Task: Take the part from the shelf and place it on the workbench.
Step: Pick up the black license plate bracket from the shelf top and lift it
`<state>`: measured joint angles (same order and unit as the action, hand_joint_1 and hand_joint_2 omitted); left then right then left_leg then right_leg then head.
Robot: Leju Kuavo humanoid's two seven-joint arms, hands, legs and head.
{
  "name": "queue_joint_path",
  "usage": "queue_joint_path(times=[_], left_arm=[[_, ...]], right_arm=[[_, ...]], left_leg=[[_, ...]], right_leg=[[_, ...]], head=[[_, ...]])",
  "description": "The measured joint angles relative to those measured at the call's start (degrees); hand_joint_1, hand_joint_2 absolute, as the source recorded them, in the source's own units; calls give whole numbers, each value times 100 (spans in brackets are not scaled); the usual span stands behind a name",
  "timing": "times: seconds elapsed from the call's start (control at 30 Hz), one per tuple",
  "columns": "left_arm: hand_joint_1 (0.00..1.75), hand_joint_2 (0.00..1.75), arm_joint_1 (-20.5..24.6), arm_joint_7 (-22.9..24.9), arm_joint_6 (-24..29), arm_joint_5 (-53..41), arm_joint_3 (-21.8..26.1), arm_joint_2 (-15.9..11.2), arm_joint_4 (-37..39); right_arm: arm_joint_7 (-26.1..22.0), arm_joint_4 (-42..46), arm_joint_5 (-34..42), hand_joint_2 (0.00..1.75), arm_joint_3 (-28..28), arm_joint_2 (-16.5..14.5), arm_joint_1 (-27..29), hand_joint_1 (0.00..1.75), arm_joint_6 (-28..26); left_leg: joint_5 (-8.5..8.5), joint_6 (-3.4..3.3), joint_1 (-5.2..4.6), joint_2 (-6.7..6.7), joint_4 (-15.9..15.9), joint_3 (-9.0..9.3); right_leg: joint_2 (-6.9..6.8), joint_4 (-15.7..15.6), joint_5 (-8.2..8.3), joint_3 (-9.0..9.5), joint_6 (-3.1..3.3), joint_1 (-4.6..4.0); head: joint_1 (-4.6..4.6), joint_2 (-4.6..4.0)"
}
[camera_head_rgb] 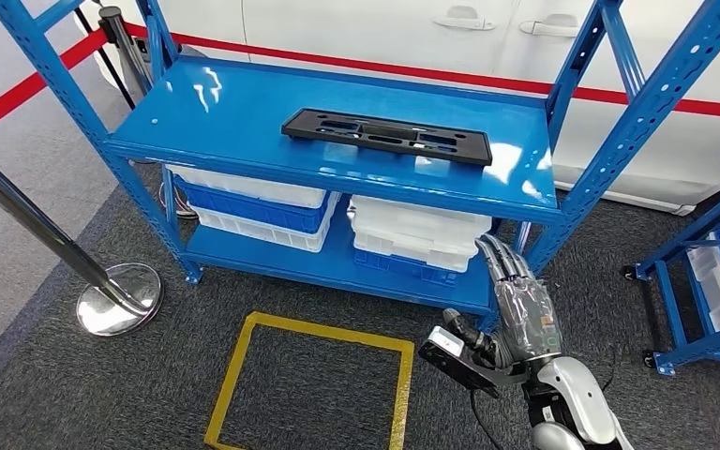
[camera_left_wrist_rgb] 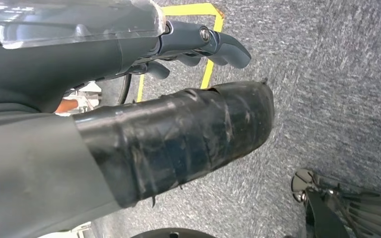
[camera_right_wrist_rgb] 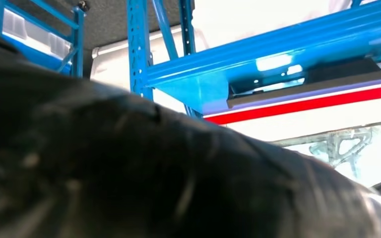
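Judging by how things lay, the task had barely begun: the part (camera_head_rgb: 386, 137), a long flat black plastic piece with slots, lay untouched on the top board of the blue shelf (camera_head_rgb: 225, 117), in the upper middle of the head view. Everything was left to do: reaching, gripping, lifting, and carrying the piece to the bench.

The part's long axis ran roughly across the frame, left to right and slightly downhill toward the right, nearly parallel to the shelf's front edge. It lay flat, its broad face up.

The right hand (camera_head_rgb: 516, 300) stood at the lower right of the head view, below the shelf top and well apart from the part, fingers extended and holding nothing. The left hand (camera_left_wrist_rgb: 198, 42) hung over the grey carpet near the yellow floor marking (camera_head_rgb: 314, 375); its fingers were loosely curled around nothing, not fully closed.
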<state>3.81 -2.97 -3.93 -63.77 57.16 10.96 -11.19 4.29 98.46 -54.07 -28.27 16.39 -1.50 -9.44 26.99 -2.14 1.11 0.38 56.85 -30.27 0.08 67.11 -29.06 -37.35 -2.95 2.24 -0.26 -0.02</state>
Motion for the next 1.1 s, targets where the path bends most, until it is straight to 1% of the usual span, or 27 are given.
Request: queue_joint_path(times=[0.03,0.07,0.1,0.2,0.23,0.27,0.3,0.37,0.4,0.43,0.47,0.5,0.53,0.57,0.6,0.67,0.73,0.77,0.8,0.87,0.9,0.93,0.97,1.0,1.03,1.07,1.1], left_arm=[[0,0,1,0,1,-1,0,-2,0],[0,0,4,0,3,-1,0,-4,0],[0,0,5,0,6,-1,0,-7,0],[0,0,4,4,9,-1,0,-5,0],[0,0,6,6,9,-1,0,-5,0],[0,0,8,7,10,-1,0,-5,0],[0,0,10,7,10,-1,0,-5,0],[0,0,9,7,10,-1,0,-5,0],[0,0,4,7,10,-1,0,-5,0],[0,0,-3,8,10,-1,0,-5,0],[0,0,-12,8,10,-1,0,-5,0],[0,0,-18,9,10,-1,0,-5,0],[0,0,-25,9,10,-1,0,-9,0],[0,0,-27,9,11,-1,0,-13,0],[0,0,-24,9,13,-1,-1,-17,1],[0,0,-14,9,15,-1,-2,-21,1],[0,0,-10,10,15,-2,-2,-15,2],[0,0,-16,11,15,-3,-1,-13,2],[0,0,-20,13,15,-4,1,-9,2],[0,0,-23,15,11,-6,2,-7,2],[0,0,-21,15,7,-7,1,-4,2],[0,0,-21,15,3,-7,1,-2,2],[0,0,-23,15,-1,-7,0,2,2],[0,0,-24,14,-1,-8,0,7,2],[0,0,-25,13,-1,-8,0,10,2],[0,0,-20,11,-1,-10,0,14,2],[0,0,-12,9,-1,-13,0,14,2]], right_arm=[[-10,2,-16,0,-6,-2,5,0,5],[-19,10,-29,0,-12,-3,12,0,11],[-24,18,-36,0,-17,-5,26,0,17],[-32,34,-41,0,-33,-8,64,0,25],[-33,44,-41,0,-38,-8,69,0,24],[-33,56,-41,0,-41,-9,71,0,23],[-33,67,-41,0,-42,-9,74,0,23],[-33,75,-41,0,-44,-9,83,0,24],[-33,75,-41,0,-46,-9,90,0,24],[-33,75,-41,0,-51,-10,96,0,24],[-33,75,-41,0,-55,-11,100,0,24],[-33,76,-41,0,-60,-13,101,0,23],[-33,78,-41,0,-63,-14,103,0,23],[-33,79,-41,0,-66,-15,101,0,23],[-33,81,-41,0,-67,-15,102,0,23],[-34,85,-41,0,-74,-17,107,0,23],[-46,97,-47,0,-79,-20,106,0,25],[-59,103,-55,0,-84,-21,92,0,29],[-73,107,-68,0,-89,-22,79,0,42],[-108,95,-110,0,-125,-24,59,0,85],[-125,84,-133,0,-159,-26,55,0,104],[-145,69,-155,0,-202,-27,50,0,116],[-163,56,-174,0,-250,-30,39,0,123],[-182,46,-196,0,-299,-32,24,0,135],[-204,39,-218,0,-346,-36,0,0,150],[-229,32,-240,0,-400,-45,-32,0,174],[-251,27,-262,0,-466,-61,-75,0,200]], left_leg=[[46,51,10,-2,49,-7],[88,102,12,-6,100,-16],[118,147,5,-10,135,-27],[156,233,14,-14,157,-23],[207,255,27,-14,227,-42],[306,271,36,-14,402,-115],[448,282,39,-15,699,-258],[744,280,36,-15,1505,-706],[796,271,34,-15,1800,-899],[724,250,28,-15,1888,-999],[533,216,18,-16,1738,-982],[265,169,-1,-22,1388,-863],[44,108,-24,-32,999,-706],[-102,56,-50,-43,662,-562],[-153,21,-77,-49,439,-467],[-113,-1,-113,-53,287,-407],[-116,-18,-80,-48,169,-332],[-123,-35,-60,-39,105,-276],[-126,-52,-43,-30,53,-222],[-90,-80,-53,-19,32,-161],[-64,-83,-55,-19,33,-136],[-32,-82,-57,-21,36,-101],[3,-75,-56,-24,40,-56],[46,-65,-55,-27,47,-1],[97,-47,-54,-28,54,51],[147,-23,-65,-27,73,84],[189,8,-74,-27,89,98]], right_leg=[[-12,-335,144,159,-21,5],[-11,-587,229,282,-11,2],[-3,-698,234,332,16,-11],[30,-680,197,331,171,-35],[33,-689,190,353,219,-34],[34,-701,180,379,262,-35],[31,-710,167,404,300,-39],[30,-711,133,434,352,-71],[36,-710,116,451,369,-90],[48,-710,96,477,379,-110],[64,-710,72,514,382,-126],[77,-710,44,559,380,-140],[86,-716,15,593,375,-147],[92,-717,-11,613,361,-160],[92,-719,-28,615,337,-158],[93,-746,-37,609,274,-148],[77,-744,-70,634,215,-143],[64,-634,-135,597,195,-146],[49,-409,-243,493,177,-147],[31,302,-505,75,148,-134],[28,599,-557,-133,132,-131],[26,729,-503,-267,119,-127],[23,640,-331,-288,113,-122],[17,339,-67,-200,116,-115],[9,-31,167,-55,131,-110],[1,-348,332,75,152,-114],[-4,-574,397,173,186,-130]], head=[[3,0],[6,0],[7,0],[4,0],[4,0],[4,0],[3,0],[3,0],[3,0],[3,0],[2,0],[2,0],[7,0],[10,0],[10,0],[10,0],[16,0],[20,0],[25,0],[29,0],[29,0],[29,0],[29,0],[29,0],[29,0],[31,0],[31,0]])
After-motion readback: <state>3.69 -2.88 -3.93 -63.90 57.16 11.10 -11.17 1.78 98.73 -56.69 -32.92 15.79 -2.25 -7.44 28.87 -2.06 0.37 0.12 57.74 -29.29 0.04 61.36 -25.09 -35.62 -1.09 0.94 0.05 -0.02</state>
